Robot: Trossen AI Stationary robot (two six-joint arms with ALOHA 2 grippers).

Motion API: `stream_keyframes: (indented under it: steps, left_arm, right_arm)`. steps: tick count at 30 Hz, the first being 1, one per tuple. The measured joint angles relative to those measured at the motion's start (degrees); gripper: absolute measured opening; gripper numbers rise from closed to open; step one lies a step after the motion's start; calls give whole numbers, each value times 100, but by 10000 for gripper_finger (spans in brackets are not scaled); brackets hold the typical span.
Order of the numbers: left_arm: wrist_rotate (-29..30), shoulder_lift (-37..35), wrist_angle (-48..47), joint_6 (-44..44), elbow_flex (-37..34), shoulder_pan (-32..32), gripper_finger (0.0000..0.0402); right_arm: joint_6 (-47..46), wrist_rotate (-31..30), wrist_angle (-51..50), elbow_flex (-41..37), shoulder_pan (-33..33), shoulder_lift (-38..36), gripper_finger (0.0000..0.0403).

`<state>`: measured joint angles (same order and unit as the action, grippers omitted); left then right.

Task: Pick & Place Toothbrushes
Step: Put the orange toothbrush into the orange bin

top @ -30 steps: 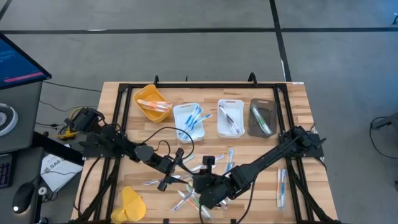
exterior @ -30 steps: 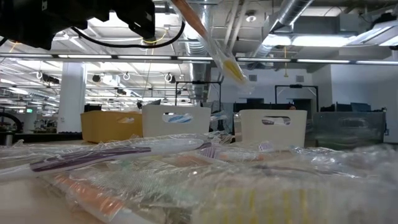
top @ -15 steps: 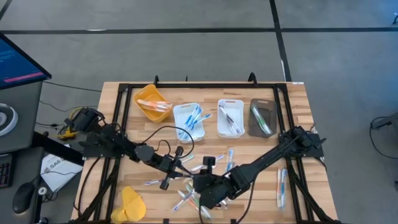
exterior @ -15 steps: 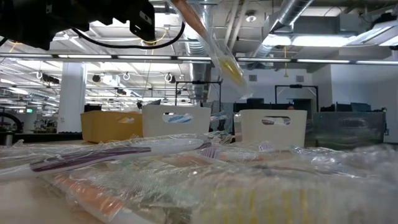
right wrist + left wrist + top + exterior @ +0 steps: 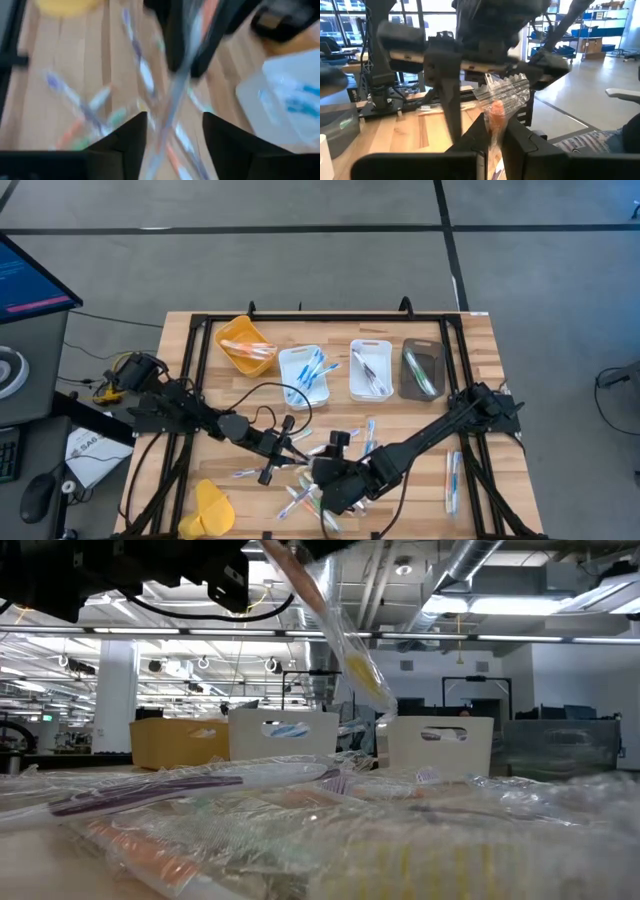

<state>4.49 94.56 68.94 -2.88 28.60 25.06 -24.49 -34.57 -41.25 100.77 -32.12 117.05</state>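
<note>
Two tools of mine meet over the loose pile in the lower middle of the high view. My left tool [image 5: 283,442] reaches in from the left of that frame and is clamped on a wrapped toothbrush [image 5: 496,114] with an orange end, seen in my left wrist view pinched between my two dark fingers [image 5: 520,145], its crinkled clear wrapper fanning out above them. In the low view the same wrapped toothbrush hangs slanted in the upper middle of the frame, clear of the counter, with a yellow patch near its lower end. My right tool [image 5: 325,475] sits just right of the left one in the high view, its fingers [image 5: 227,137] standing apart in my right wrist view with the blurred clear wrapper running between them; whether they touch it I cannot tell.

Many more toothbrushes [image 5: 300,498] lie scattered on the wooden counter [image 5: 480,350] around and below both tools, and a few lie near the right edge of the counter. Along the upper part of the counter stand four bins in a row: a yellow bin [image 5: 232,332], a white bin [image 5: 284,362] with blue-accented brushes, a second white bin [image 5: 372,346] and a dark bin [image 5: 408,370], each holding brushes.
</note>
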Motion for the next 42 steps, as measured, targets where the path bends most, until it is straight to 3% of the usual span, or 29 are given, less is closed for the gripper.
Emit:
stream_keyframes:
  steps: [3,6,10,15,19,23,26,31,36,42]
  left_arm:
    - [0,0,-29,-120,2,0,17]
    - [0,0,-115,-169,2,0,17]
    - [0,0,-127,-260,2,0,17]
    - [41,-14,-254,-375,2,-30,17]
    - [320,-269,-669,-321,-4,-74,17]
    - [457,-818,-981,-272,-4,-70,17]
    - [837,-1378,-1473,-264,-4,-55,17]
    - [2091,-2325,-2115,-803,7,-72,17]
    - [3713,-3271,-3706,-1224,342,-91,17]
    - [4632,-3839,-5493,-1446,982,-304,17]
  right_arm:
    - [-298,224,-695,0,-50,-1,213]
    - [-1364,241,-1589,-2,-159,-64,230]
    - [-2443,301,-2910,0,-376,-240,234]
    - [-3236,222,-3771,-199,-763,-643,234]
    - [-3789,-216,-3496,-828,-1230,-1188,234]
    - [-3995,-967,-2696,-1721,-1714,-1687,234]
    - [-3993,-1205,-2009,-2453,-1934,-1996,234]
    - [-3962,-1524,-1170,-3589,-2023,-2388,234]
    - [-3949,-1772,-668,-4517,-2031,-2846,234]
    - [-3726,-1840,-515,-5099,-1929,-3468,234]
